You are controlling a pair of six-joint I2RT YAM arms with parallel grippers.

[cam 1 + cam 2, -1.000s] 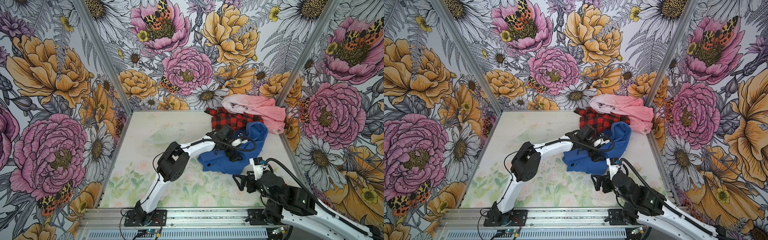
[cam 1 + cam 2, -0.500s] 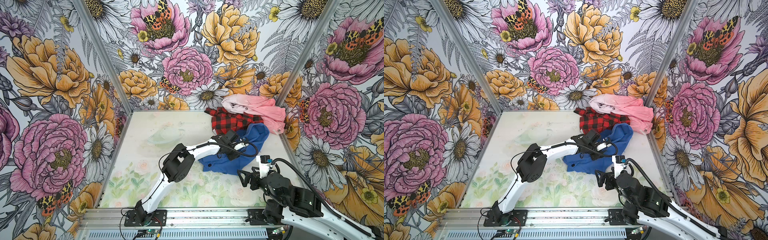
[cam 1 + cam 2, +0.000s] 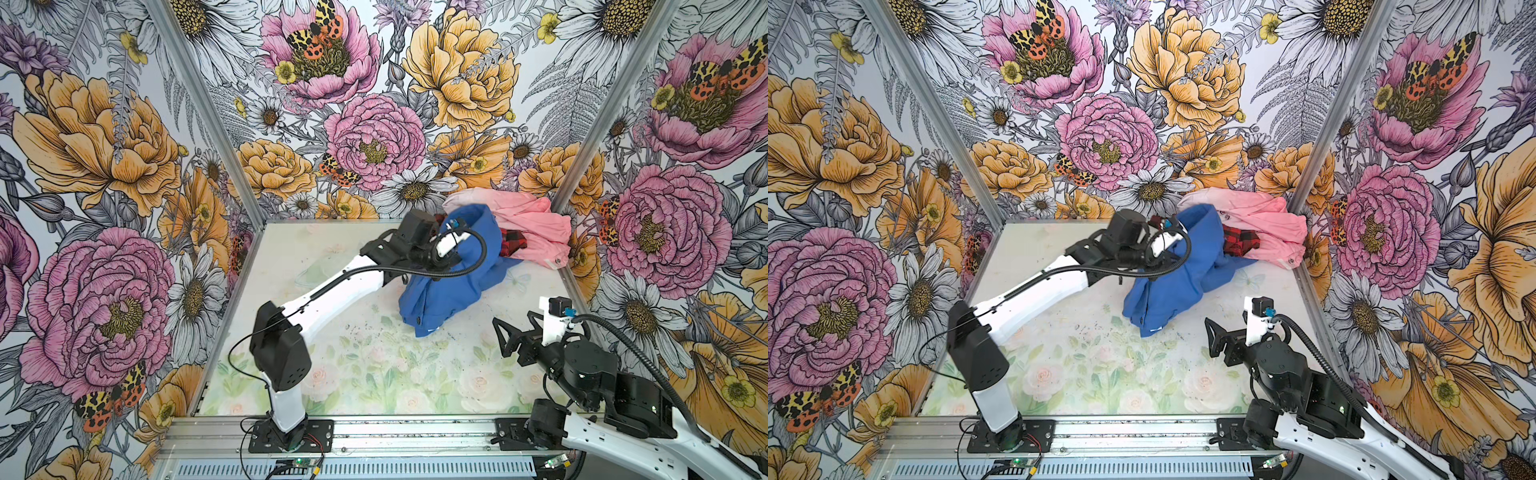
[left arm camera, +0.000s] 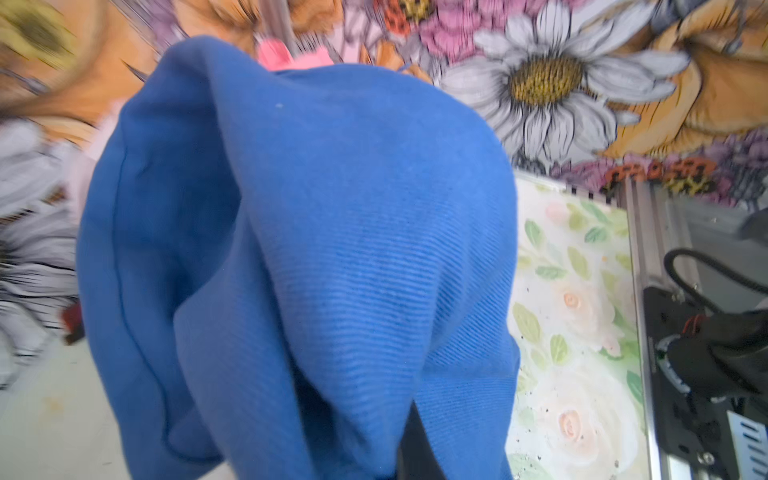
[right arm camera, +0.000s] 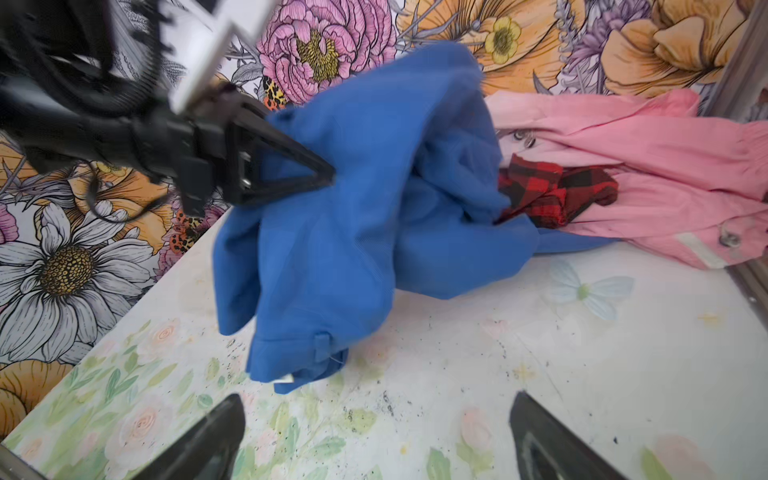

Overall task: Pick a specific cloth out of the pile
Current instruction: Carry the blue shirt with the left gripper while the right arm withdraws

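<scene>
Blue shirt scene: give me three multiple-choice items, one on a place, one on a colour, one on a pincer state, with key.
1. Where on the table does the pile lie?
A front left corner; B back right corner; C centre.
2. What colour is the cloth gripped by the left pincer?
A green; B yellow; C blue.
3. How is the right pincer?
A open and empty; B shut on a plaid shirt; C shut on a pink garment.

Key:
1 B, it sits against the far right walls in both top views.
2 C, the right wrist view shows the closed pincer pinching blue fabric.
3 A, its fingers stand wide apart over bare table.
</scene>
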